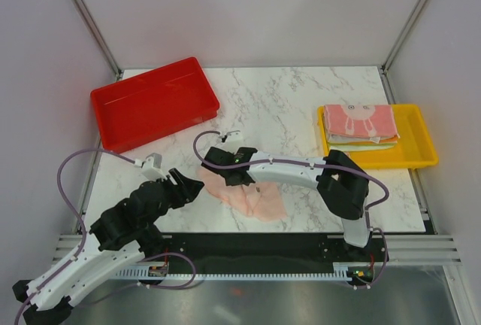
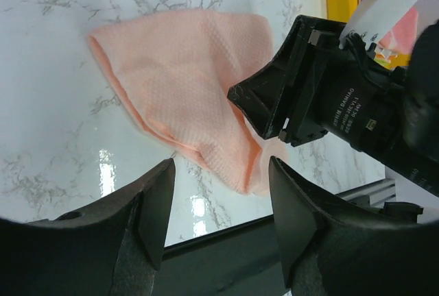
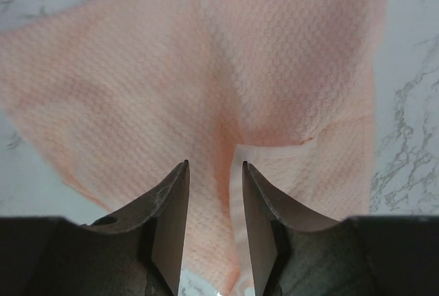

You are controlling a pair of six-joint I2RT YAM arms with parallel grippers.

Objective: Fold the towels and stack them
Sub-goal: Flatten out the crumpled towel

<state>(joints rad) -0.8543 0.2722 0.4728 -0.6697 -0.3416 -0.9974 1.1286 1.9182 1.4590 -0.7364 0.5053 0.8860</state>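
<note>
A plain peach-pink towel [image 1: 254, 198] lies loosely folded on the marble table, with one folded edge running up its middle [image 3: 206, 70]. My right gripper [image 1: 229, 174] hovers over its left part, open, with nothing between the jaws [image 3: 215, 166]. My left gripper [image 1: 194, 183] stands just left of that towel, partly open and empty [image 2: 223, 173], and the towel's near corner [image 2: 185, 83] shows beyond its tips. More folded towels are stacked in the yellow tray [image 1: 417, 148], topped by the pink bunny towel [image 1: 361, 120].
An empty red tray [image 1: 154, 110] sits at the back left. The right arm's gripper body [image 2: 329, 97] reaches across close in front of the left gripper. The table's front edge and a black rail [image 1: 255, 246] run just in front of the towel.
</note>
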